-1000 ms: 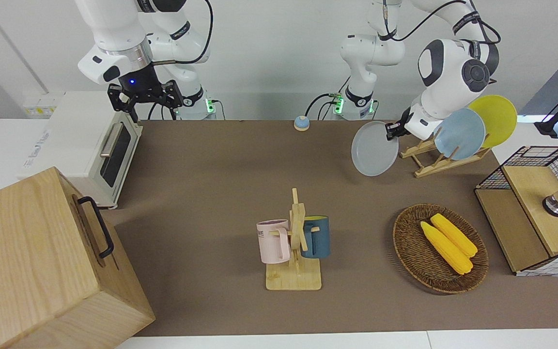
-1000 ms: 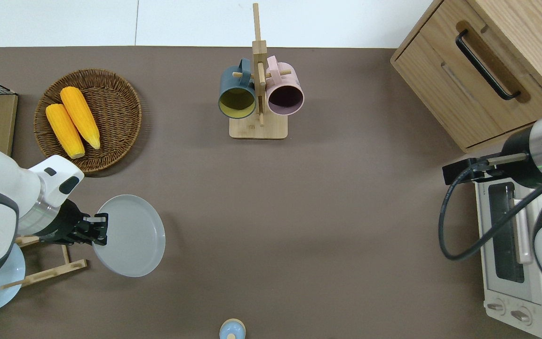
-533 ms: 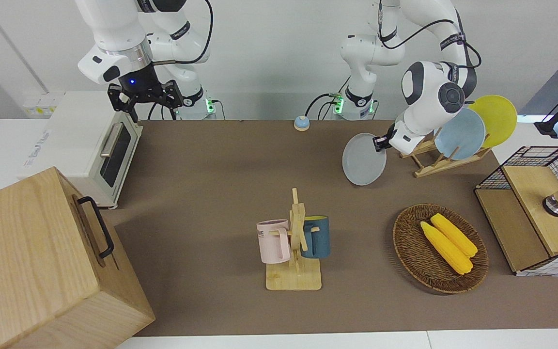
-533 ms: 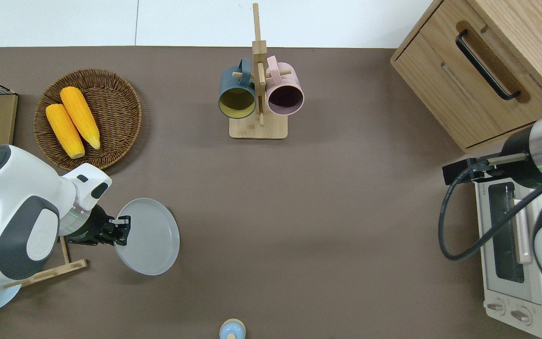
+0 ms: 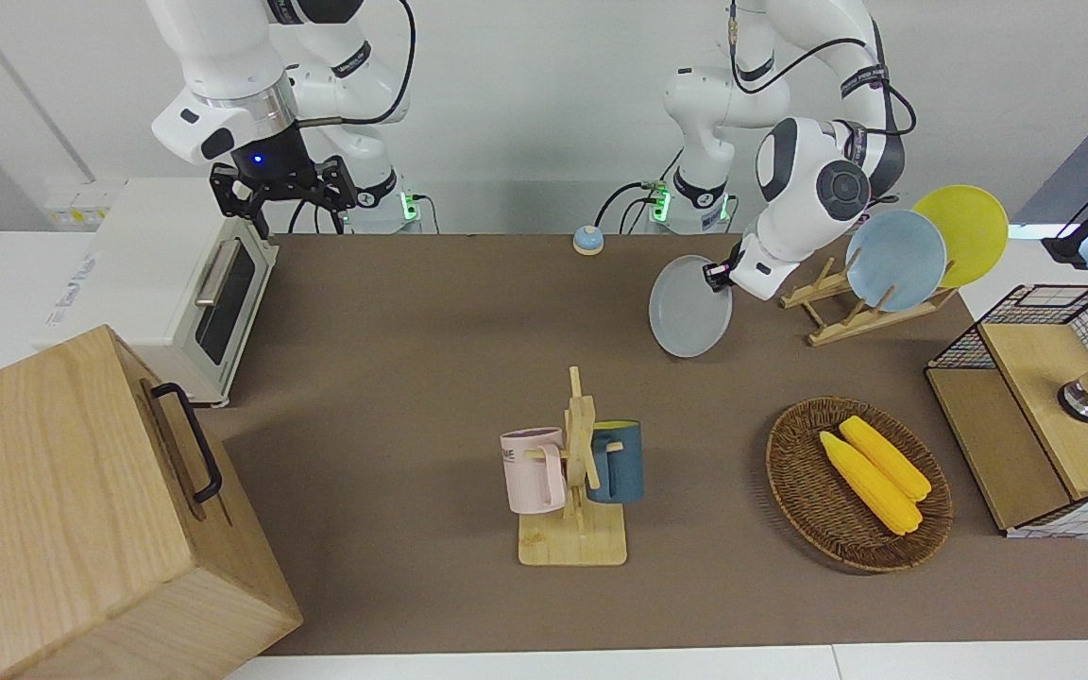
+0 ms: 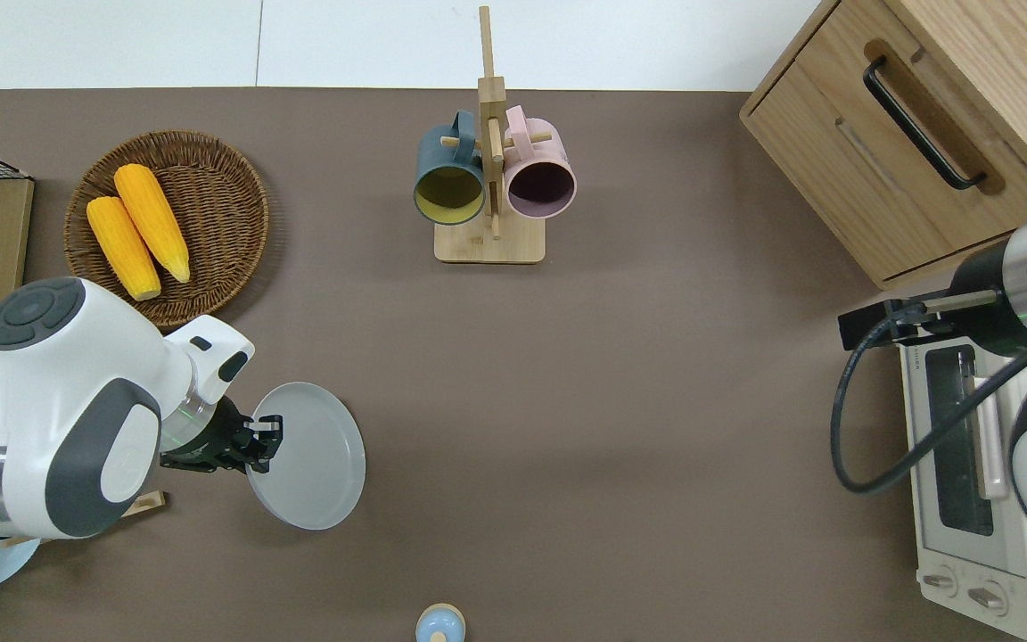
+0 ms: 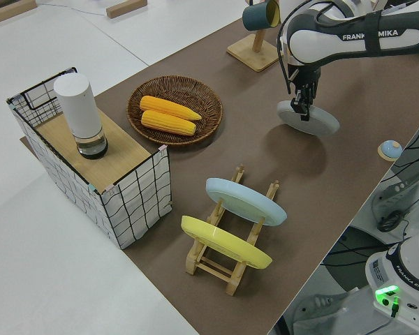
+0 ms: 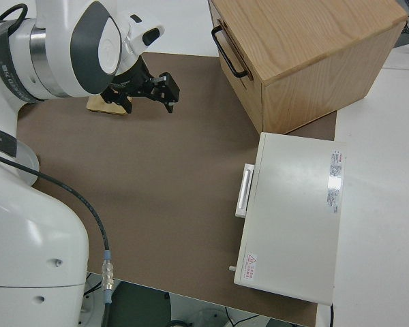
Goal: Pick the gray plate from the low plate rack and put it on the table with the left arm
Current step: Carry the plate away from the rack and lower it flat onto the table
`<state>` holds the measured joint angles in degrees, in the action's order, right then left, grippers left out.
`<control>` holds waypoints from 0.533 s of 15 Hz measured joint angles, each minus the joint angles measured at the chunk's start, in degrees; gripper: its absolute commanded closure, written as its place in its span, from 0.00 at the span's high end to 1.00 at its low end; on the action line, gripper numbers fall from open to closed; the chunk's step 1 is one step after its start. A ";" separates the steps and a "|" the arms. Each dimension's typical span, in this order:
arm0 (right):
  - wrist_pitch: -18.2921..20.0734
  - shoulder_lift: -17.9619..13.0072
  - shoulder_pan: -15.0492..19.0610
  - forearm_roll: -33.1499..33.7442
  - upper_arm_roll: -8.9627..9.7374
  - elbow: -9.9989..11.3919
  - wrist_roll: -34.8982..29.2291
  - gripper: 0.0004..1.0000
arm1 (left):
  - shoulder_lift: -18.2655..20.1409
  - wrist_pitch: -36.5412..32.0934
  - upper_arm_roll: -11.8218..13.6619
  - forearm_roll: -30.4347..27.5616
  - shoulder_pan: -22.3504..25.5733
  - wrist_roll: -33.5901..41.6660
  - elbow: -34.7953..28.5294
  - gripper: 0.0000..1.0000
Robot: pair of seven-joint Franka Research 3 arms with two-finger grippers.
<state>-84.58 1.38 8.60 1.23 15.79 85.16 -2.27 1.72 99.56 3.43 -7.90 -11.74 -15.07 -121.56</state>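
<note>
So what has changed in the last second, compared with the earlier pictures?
The left gripper, shut on the gray plate, has carried it away from the rack toward the middle of the table, and the plate looks lower, though not yet set down. The blue plate and yellow plate stayed in the rack. The right arm stayed parked, and nothing else moved.

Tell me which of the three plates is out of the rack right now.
The gray plate, gripped at its rim by the left gripper over bare table. The light-blue plate and yellow plate stand in the low plate rack.
</note>
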 measured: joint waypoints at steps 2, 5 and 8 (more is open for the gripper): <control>0.00 0.00 0.00 0.00 0.00 0.00 0.00 0.98 | -0.13 -0.03 -0.18 -0.01 -0.01 -0.17 -0.61 0.87; 0.00 0.00 0.00 0.00 0.00 0.00 0.00 0.98 | -0.32 -0.02 -0.24 -0.01 -0.01 -0.44 -1.04 0.99; 0.00 0.00 0.00 0.00 0.00 0.00 0.00 0.98 | -0.31 0.05 0.00 0.00 0.00 -0.52 -0.91 0.99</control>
<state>-84.58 1.38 8.60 1.23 15.79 85.16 -2.27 1.41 99.62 3.43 -7.90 -11.74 -15.60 -122.47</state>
